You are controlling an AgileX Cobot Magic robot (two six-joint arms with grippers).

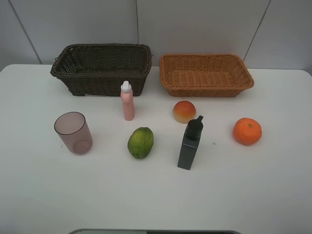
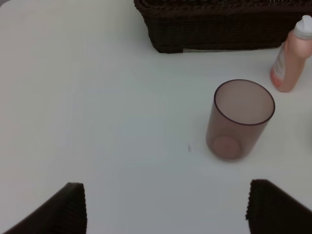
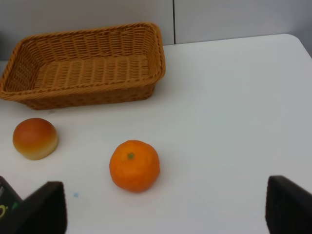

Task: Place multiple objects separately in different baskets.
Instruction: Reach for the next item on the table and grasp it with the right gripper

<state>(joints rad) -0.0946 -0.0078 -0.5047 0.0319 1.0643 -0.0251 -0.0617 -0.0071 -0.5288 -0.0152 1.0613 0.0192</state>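
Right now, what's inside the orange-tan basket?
Nothing visible: the orange-tan basket shows only bare woven floor in the high and right wrist views. Its near wall hides a thin strip of floor.

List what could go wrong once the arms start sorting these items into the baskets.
The dark bottle stands tall and narrow right beside the peach; reaching for the fruit may topple it. The orange is round and may roll off as the open right gripper closes. The slim upright pink bottle could tip if nudged.
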